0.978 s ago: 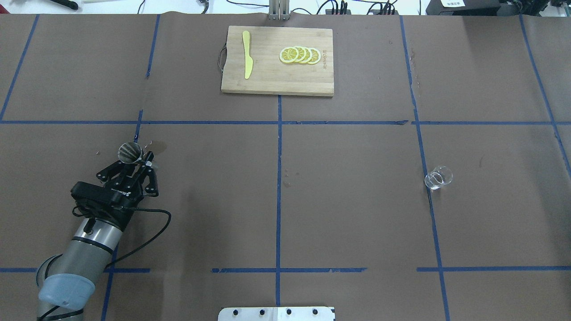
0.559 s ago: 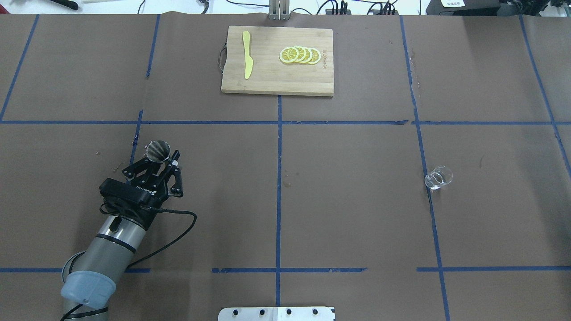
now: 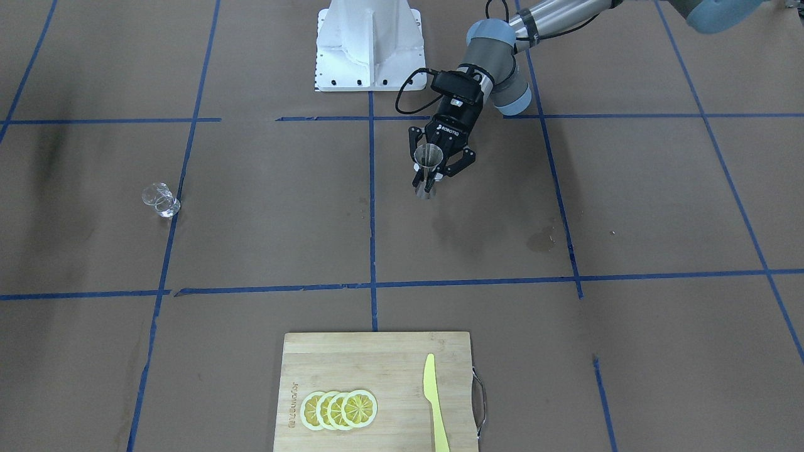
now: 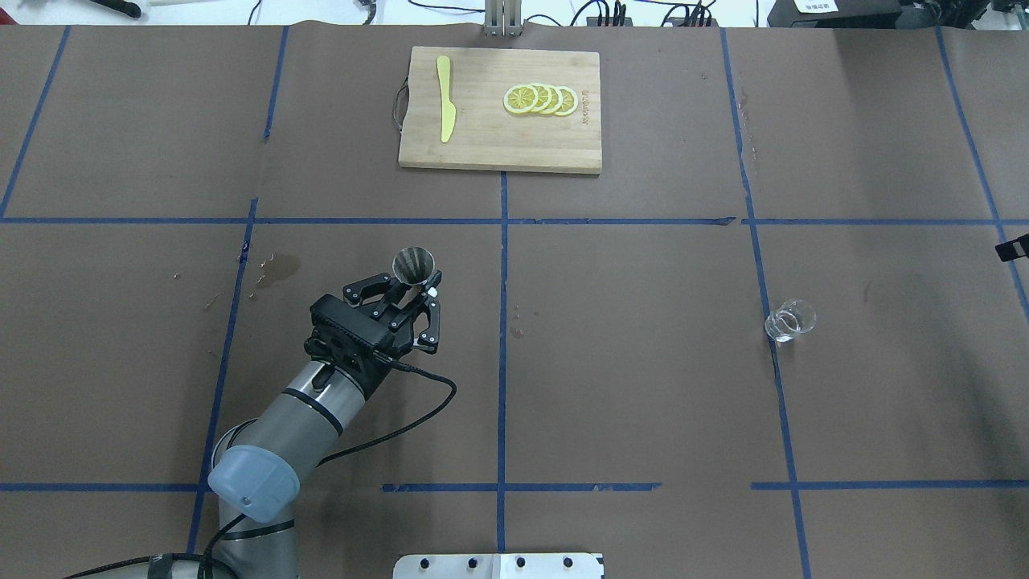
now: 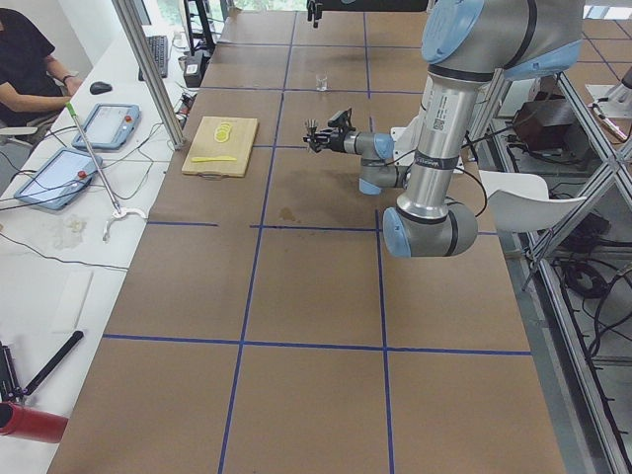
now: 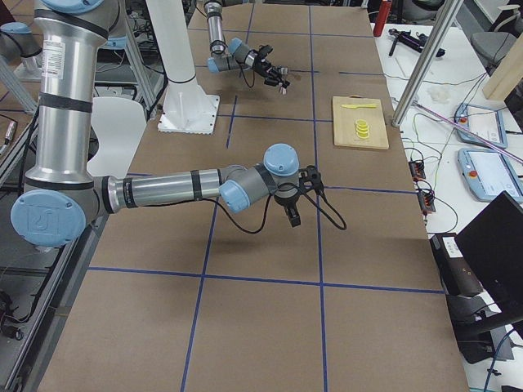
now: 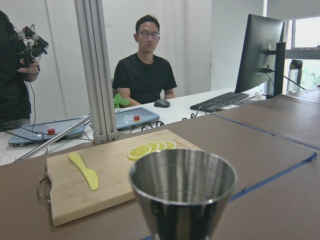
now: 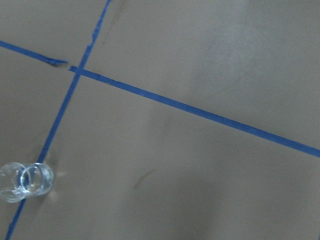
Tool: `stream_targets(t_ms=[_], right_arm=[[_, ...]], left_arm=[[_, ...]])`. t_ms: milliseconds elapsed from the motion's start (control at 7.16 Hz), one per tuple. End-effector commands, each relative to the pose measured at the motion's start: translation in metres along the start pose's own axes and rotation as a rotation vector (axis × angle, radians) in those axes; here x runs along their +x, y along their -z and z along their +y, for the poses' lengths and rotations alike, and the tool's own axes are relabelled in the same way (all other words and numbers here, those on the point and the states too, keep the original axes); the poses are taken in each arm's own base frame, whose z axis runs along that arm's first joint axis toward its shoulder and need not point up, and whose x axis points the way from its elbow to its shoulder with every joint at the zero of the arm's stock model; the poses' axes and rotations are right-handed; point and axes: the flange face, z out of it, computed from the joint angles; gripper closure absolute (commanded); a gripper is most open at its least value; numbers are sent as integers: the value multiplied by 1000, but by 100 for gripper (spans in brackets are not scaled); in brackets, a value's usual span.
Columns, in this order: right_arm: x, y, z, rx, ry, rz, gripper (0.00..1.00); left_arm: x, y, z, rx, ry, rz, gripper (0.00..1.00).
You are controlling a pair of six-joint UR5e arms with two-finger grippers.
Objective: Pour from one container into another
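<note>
The steel hourglass jigger (image 4: 413, 264) is upright, mouth up, in my left gripper (image 4: 420, 286), which is shut on its waist. The pair sits left of the table's middle line, also seen in the front view as the jigger (image 3: 429, 156). In the left wrist view the jigger (image 7: 182, 192) fills the lower centre and its bowl looks empty. The short clear glass cup (image 4: 789, 320) stands alone on a blue tape line far to the right; the right wrist view catches the cup (image 8: 25, 181) at lower left. Only a black sliver of my right gripper (image 4: 1013, 248) shows at the right edge, its jaws unreadable.
A wooden cutting board (image 4: 482, 145) lies at the far middle with a yellow knife (image 4: 444, 98) and several lemon slices (image 4: 540, 99). A wet stain (image 4: 277, 268) marks the paper left of the jigger. The robot's white base (image 3: 367, 44) is at the near edge.
My left arm has carried the jigger to the right, from near the wet stain towards the centre line. A black sliver of the right gripper has appeared at the right edge. The cup is unmoved.
</note>
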Motion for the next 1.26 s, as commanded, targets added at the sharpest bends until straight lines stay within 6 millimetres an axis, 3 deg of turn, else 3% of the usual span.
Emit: stream_targets(t_ms=[0, 279, 419, 559, 838, 1117], right_arm=[[-78, -31, -1, 151, -43, -98, 0], [-153, -74, 12, 280, -95, -120, 0], [-179, -75, 29, 307, -127, -114, 0], [-193, -73, 55, 341, -110, -64, 0], [-244, -116, 113, 523, -45, 104, 0], [-257, -131, 141, 642, -48, 201, 0]], left_arm=[[18, -20, -4, -12, -7, 7, 100], [16, -21, -4, -13, -9, 3, 100], [18, -22, -5, -12, -4, 9, 100], [13, -25, -7, -21, -9, 24, 100], [9, -28, -8, -29, -14, 39, 100], [9, -28, -10, -23, -8, 38, 100]])
